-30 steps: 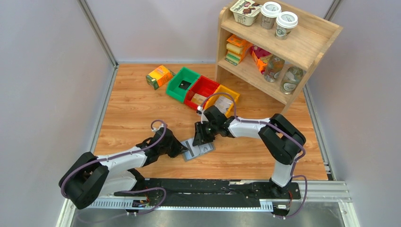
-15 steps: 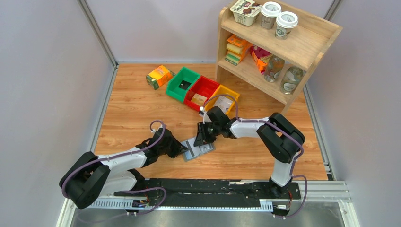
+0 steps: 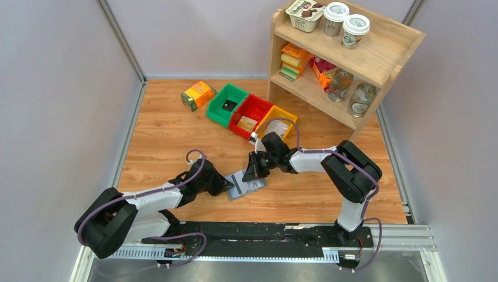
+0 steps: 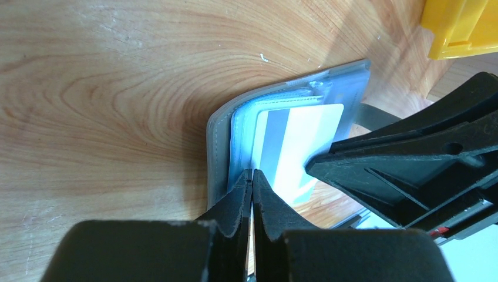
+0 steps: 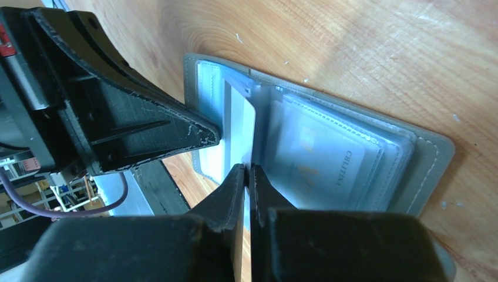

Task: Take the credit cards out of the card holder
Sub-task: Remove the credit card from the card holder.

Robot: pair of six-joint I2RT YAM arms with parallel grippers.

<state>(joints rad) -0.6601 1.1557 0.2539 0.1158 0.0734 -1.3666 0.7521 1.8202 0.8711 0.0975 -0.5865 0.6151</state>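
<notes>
We see plain pale grey panel walls closing in three sides of a warm-toned, wood-grain laminate table surface. Slim aluminium posts run up the far corners. A light, unpainted two-tier wooden shelf unit stands in the far right corner, set at an angle. We find the light soft and even, with only faint shadows on the wood.
</notes>
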